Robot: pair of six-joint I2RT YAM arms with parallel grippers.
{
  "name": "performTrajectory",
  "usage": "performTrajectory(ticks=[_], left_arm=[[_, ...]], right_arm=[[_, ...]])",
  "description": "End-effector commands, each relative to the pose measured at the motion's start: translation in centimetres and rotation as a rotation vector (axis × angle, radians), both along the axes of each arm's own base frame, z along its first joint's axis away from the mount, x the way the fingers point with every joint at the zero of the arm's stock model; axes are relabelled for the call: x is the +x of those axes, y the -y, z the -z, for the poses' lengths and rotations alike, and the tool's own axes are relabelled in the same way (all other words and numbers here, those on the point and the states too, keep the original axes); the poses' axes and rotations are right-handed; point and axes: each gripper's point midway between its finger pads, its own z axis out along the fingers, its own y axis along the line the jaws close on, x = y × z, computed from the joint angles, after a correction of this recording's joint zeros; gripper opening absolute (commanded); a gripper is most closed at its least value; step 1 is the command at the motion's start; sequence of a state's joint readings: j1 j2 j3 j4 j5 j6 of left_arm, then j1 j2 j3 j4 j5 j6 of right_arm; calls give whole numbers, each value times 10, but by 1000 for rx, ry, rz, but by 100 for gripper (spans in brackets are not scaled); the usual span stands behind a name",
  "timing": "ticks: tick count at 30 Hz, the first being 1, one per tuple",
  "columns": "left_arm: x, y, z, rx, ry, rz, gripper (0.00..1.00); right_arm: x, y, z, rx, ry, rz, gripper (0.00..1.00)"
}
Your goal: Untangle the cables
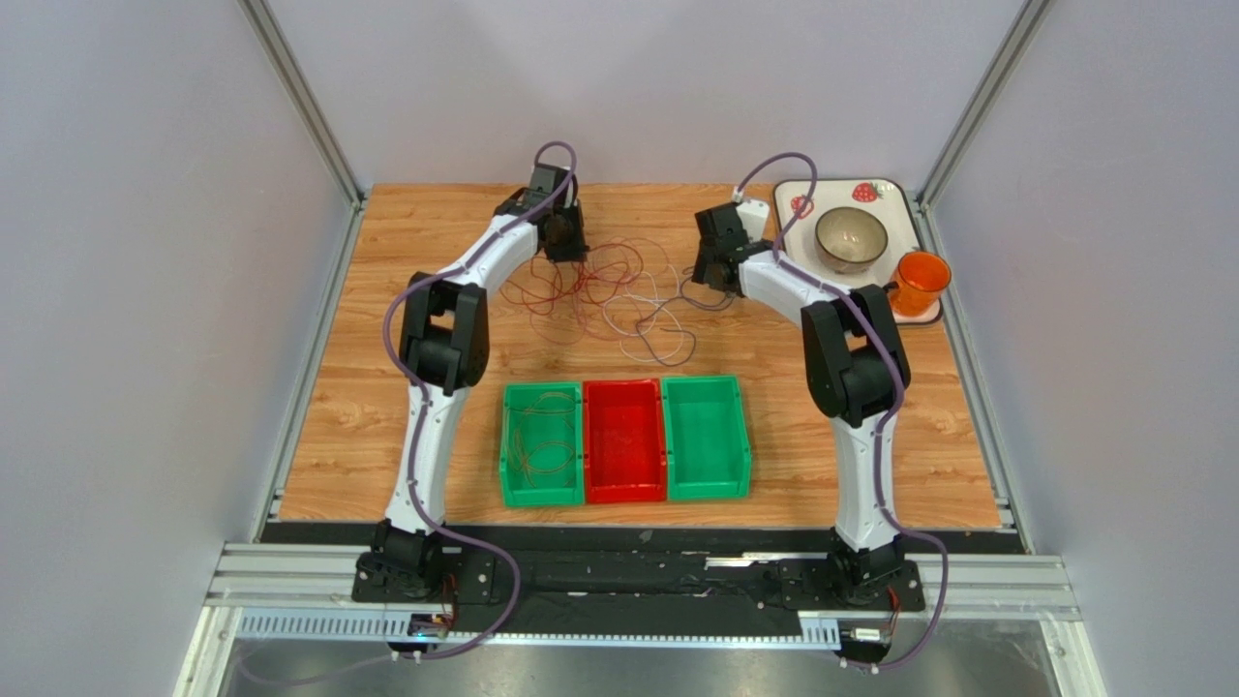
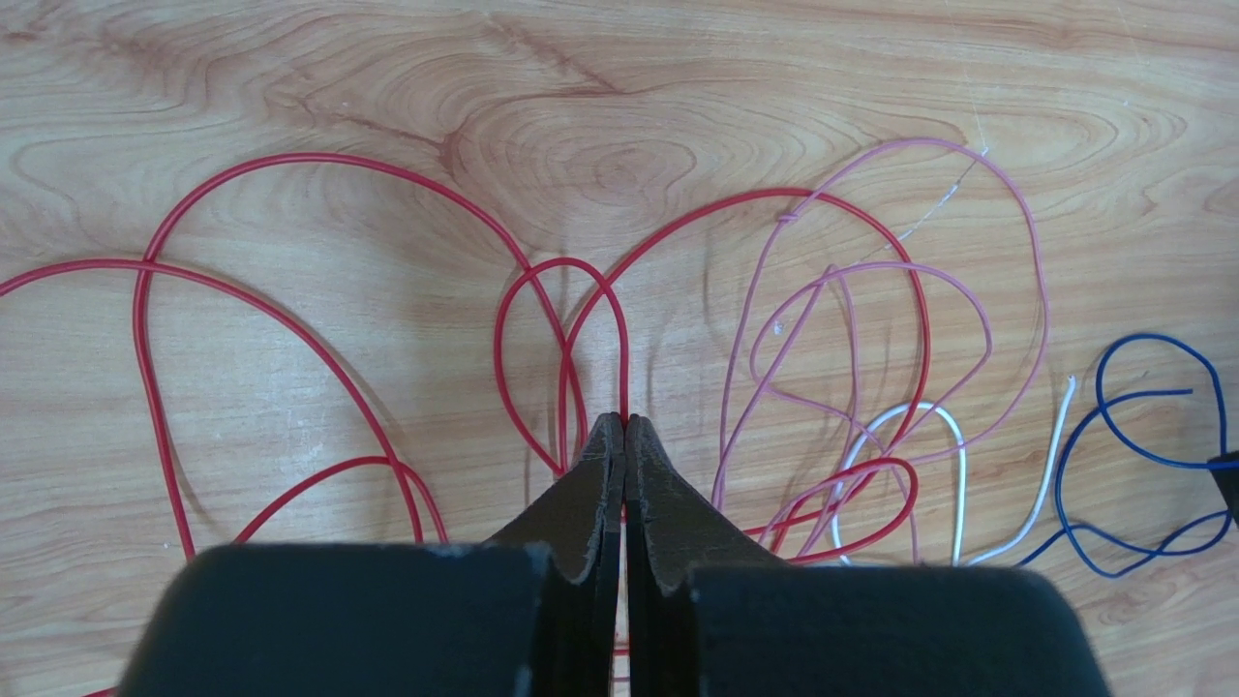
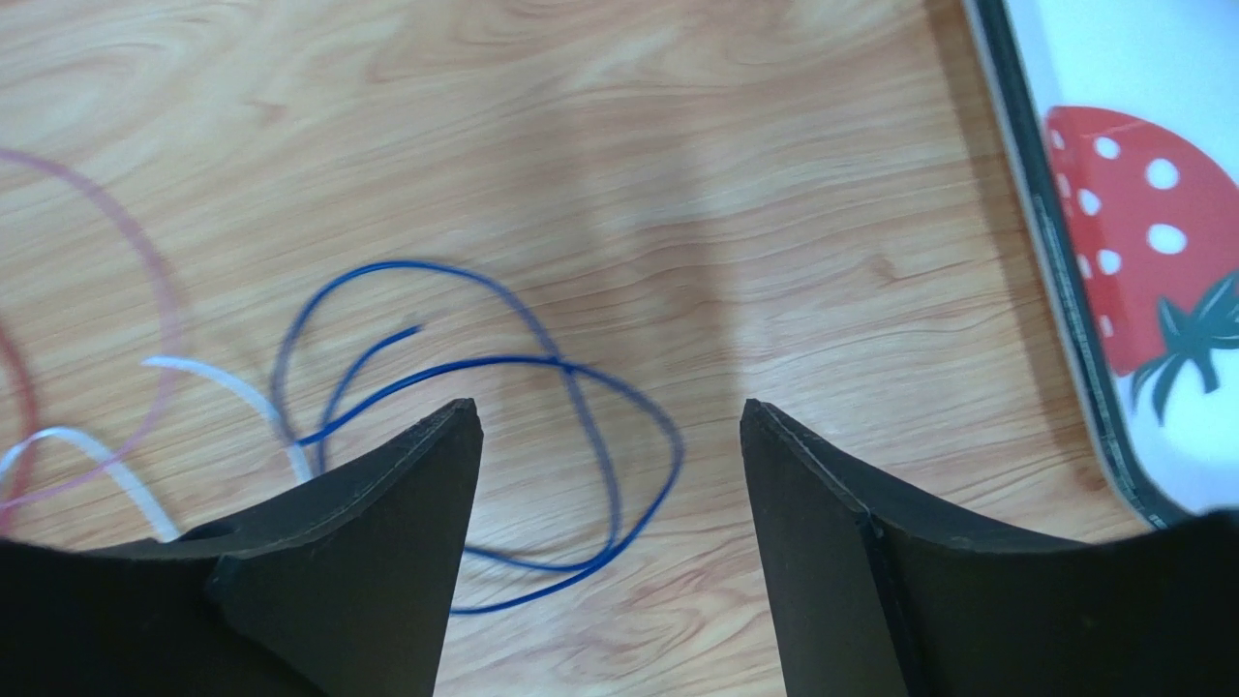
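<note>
The cables lie as a loose tangle of red, pink, white and dark loops on the wooden table between my two grippers. My left gripper is low at the tangle's left end, shut on a red cable that runs into its tips. Pink, white and blue cables lie to its right. My right gripper is open and empty, hovering over a blue cable loop at the tangle's right end. In the top view the left gripper and right gripper flank the tangle.
Three bins stand in a row near the front: a green bin holding a wire coil, a red bin and a second green bin. A white strawberry tray at the back right carries a bowl and an orange cup.
</note>
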State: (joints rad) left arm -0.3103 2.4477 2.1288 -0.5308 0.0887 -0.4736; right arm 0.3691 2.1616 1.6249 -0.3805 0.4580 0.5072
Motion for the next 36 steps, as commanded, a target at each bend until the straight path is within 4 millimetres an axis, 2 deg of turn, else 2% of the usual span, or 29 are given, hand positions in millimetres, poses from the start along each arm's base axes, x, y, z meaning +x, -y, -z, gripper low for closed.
performTrajectory(ticks=[1, 5, 10, 11, 13, 14, 16, 17, 18, 22, 24, 25, 26, 27, 28, 31, 32, 36], left_arm=[[8, 0, -50, -40, 92, -1, 0], [7, 0, -50, -42, 91, 1, 0], [7, 0, -49, -41, 90, 1, 0], [7, 0, -50, -41, 91, 0, 0], [7, -1, -49, -40, 88, 0, 0], [7, 0, -50, -40, 90, 0, 0], [6, -1, -50, -40, 88, 0, 0], [6, -1, -49, -38, 87, -1, 0], [6, -1, -48, -39, 86, 0, 0], [9, -1, -46, -36, 88, -3, 0], [11, 0, -47, -39, 89, -1, 0], [11, 1, -44, -37, 82, 1, 0], [11, 1, -43, -37, 82, 1, 0], [12, 1, -44, -39, 84, 0, 0], [12, 1, -41, -37, 78, 0, 0], [13, 2, -41, -39, 77, 0, 0], [13, 2, -42, -40, 77, 1, 0], [12, 2, -42, -41, 75, -1, 0]], right_arm=[[6, 5, 0, 33, -20, 9, 70], [5, 4, 14, 21, -69, 6, 67], [6, 3, 15, 26, -75, 4, 59], [7, 2, 14, 28, -74, -5, 49], [6, -1, 15, 41, -80, -21, 42], [6, -3, 16, 46, -82, -29, 33], [5, -4, 15, 50, -84, -34, 22], [5, -3, 15, 49, -86, -33, 9], [4, -4, 16, 51, -88, -31, 0], [1, -9, 18, 77, -99, -43, 0], [0, -15, 11, 94, -79, -63, 0], [0, -15, 6, 90, -68, -69, 0], [2, -17, -12, 94, -25, -74, 0], [1, -19, -21, 94, -7, -86, 0], [-1, -20, -42, 93, 30, -100, 0], [-2, -22, -85, 107, 96, -122, 0], [-5, -23, -108, 122, 123, -136, 0], [-12, -25, -146, 145, 167, -172, 0]])
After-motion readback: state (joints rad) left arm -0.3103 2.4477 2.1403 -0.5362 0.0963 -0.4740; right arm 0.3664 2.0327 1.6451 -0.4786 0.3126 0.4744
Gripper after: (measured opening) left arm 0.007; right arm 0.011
